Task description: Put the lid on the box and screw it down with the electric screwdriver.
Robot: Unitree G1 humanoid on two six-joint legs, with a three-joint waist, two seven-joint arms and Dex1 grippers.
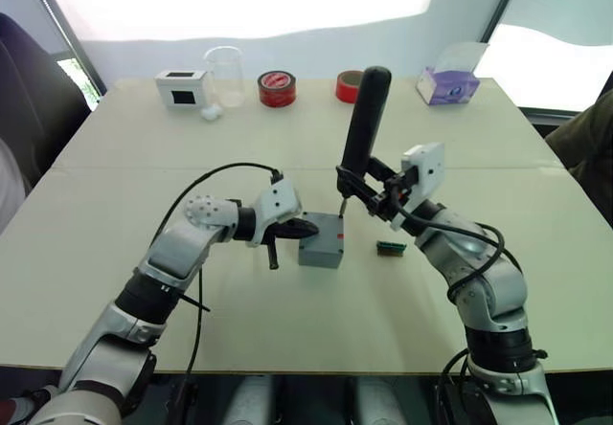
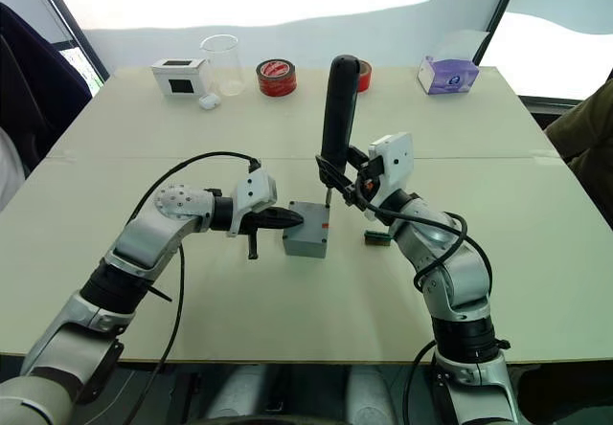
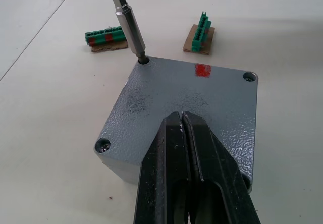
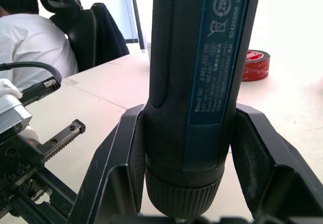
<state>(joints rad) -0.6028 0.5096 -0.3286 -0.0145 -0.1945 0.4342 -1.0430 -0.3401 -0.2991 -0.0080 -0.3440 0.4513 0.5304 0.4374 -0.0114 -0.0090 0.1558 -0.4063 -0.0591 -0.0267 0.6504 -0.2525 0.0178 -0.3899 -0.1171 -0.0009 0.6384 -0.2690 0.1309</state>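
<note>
The grey lid (image 3: 186, 98) lies on top of the box (image 1: 321, 243), red mark near one edge and open holes in its corners. My left gripper (image 3: 181, 117) is shut, its two black fingertips together and resting on the lid's top near its middle. My right gripper (image 1: 362, 189) is shut on the electric screwdriver (image 1: 366, 119), a long black stick held upright. In the right wrist view the fingers (image 4: 118, 153) clamp its body on both sides. Its metal bit (image 3: 128, 24) stands tilted in the lid's far corner hole.
Two green terminal blocks (image 3: 106, 37) (image 3: 199, 32) lie just beyond the box. At the table's far edge stand a white box with a black window (image 1: 182, 87), a clear beaker (image 1: 224, 76), two red tape rolls (image 1: 277, 88) and a tissue box (image 1: 447, 85). A person (image 4: 30, 47) sits at the left.
</note>
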